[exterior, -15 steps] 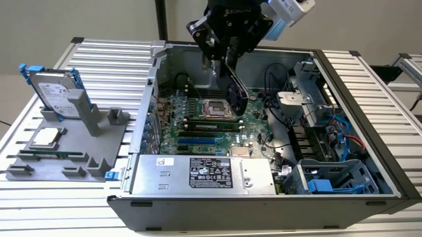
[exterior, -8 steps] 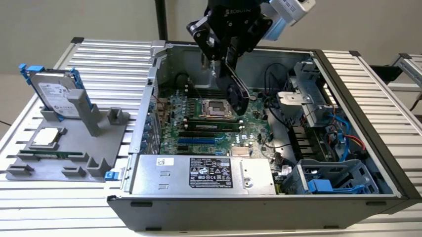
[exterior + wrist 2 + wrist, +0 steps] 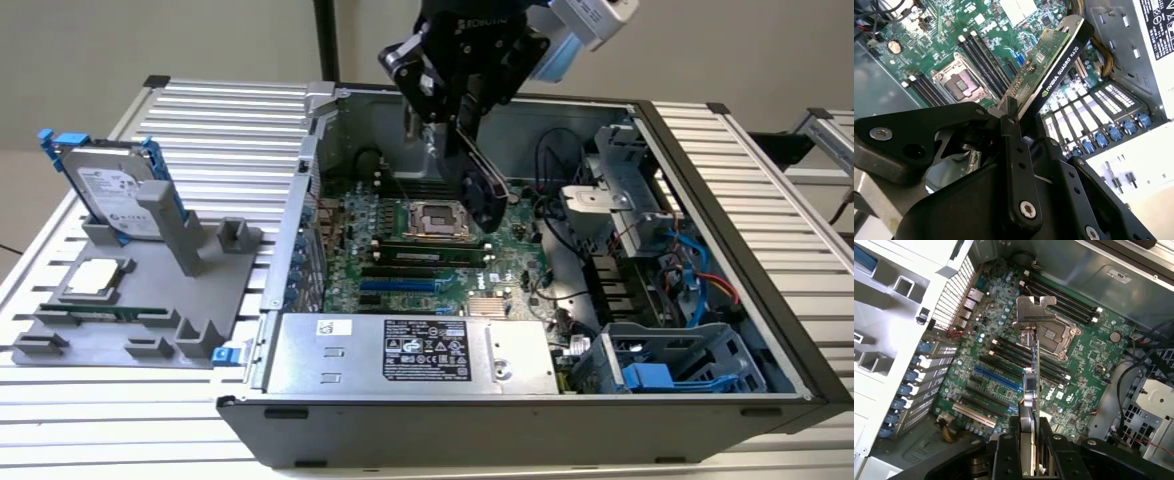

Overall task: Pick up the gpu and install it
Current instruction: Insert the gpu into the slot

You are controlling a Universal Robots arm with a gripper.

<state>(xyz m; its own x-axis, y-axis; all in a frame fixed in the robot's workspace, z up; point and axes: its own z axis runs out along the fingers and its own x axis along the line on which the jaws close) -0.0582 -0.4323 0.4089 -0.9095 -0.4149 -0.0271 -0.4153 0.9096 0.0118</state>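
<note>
The gpu (image 3: 478,186) hangs tilted above the motherboard (image 3: 400,262) inside the open computer case, its black cooler and fan facing the exterior camera. My gripper (image 3: 454,112) is shut on the card's upper end. In the second wrist view the gpu (image 3: 1053,67) runs out from my gripper (image 3: 1005,113), showing its green board and a black edge. In the first wrist view the gpu (image 3: 1030,377) is seen edge-on, its silver bracket (image 3: 1034,310) at the far end, over the edge of the CPU socket; my gripper (image 3: 1029,445) clamps it from both sides.
The case (image 3: 727,240) has high walls, a power supply (image 3: 407,352) at the front, and a drive cage (image 3: 667,365) with cables on the exterior view's right. On the exterior view's left, a grey fixture (image 3: 200,310) holds a hard drive (image 3: 114,185) in a blue caddy.
</note>
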